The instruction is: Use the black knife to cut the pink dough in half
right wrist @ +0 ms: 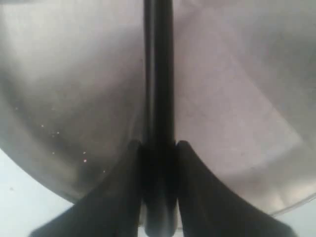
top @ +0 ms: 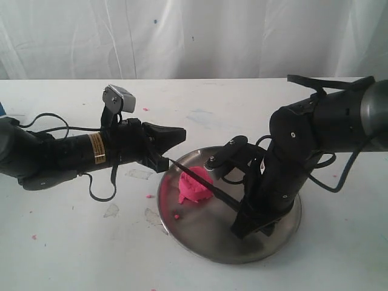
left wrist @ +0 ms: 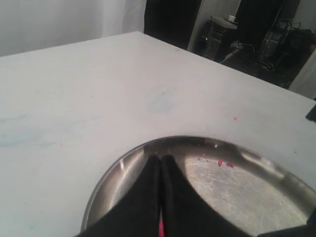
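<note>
The pink dough (top: pixel 191 193) is a lump on the left part of the steel plate (top: pixel 206 237). Across its top lies the black knife (top: pixel 205 183), its tip pointing toward the left arm. My right gripper (top: pixel 241 212) is shut on the knife's handle low over the plate. In the right wrist view the two fingers of the right gripper (right wrist: pixel 159 146) clamp the knife (right wrist: pixel 158 74) over the plate (right wrist: pixel 237 98). My left gripper (top: pixel 180 135) hovers shut just above the plate's left rim, beyond the dough. In the left wrist view the left gripper (left wrist: pixel 160 159) is pressed together, a pink sliver showing through the slit.
Pink crumbs (left wrist: pixel 220 162) dot the plate (left wrist: pixel 237 187), and more crumbs (top: pixel 150 196) lie on the white table (top: pixel 73 242). White curtains (top: pixel 194 36) hang behind the table. Dark equipment (left wrist: pixel 247 34) stands past the table's far edge.
</note>
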`<state>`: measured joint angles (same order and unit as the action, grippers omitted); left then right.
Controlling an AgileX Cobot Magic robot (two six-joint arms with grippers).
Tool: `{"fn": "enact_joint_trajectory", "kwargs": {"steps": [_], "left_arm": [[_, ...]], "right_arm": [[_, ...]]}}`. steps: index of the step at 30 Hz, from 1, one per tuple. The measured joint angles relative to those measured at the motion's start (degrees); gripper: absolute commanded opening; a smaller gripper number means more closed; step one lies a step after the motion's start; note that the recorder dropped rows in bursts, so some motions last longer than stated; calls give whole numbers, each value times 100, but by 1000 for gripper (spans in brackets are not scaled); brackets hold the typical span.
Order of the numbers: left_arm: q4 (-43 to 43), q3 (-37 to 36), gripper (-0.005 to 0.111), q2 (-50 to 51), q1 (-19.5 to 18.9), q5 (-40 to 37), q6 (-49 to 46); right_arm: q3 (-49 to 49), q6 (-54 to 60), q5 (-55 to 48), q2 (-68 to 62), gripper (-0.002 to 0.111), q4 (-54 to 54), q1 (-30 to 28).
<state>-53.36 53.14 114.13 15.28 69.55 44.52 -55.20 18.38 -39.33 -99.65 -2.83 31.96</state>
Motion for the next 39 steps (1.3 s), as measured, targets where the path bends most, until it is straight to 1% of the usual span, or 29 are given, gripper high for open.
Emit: {"fn": "enact_joint_trajectory", "kwargs": {"steps": [3,9,16,23,27,34,39], "left_arm": [[24,0,0,93,10,0,0],[375,0,0,95,10,0,0],[424,12,0,95,10,-29,-108],[-152,297,0,95,10,-583,-171],[-467,443,0,169,10,-636,-175],[-504,520,0,573,10,-660,-314],[-515,541,0,584,10,-649,-333]], "right_arm": [[0,-39,84,0,0,0,0],[0,-53,219,0,0,23,0],[0,-53,166,0,0,96,0],[0,-53,94,0,0,141,0],[0,-53,94,0,0,141,0],[0,-53,69,0,0,141,0],[0,-53,69,0,0,141,0]]}}
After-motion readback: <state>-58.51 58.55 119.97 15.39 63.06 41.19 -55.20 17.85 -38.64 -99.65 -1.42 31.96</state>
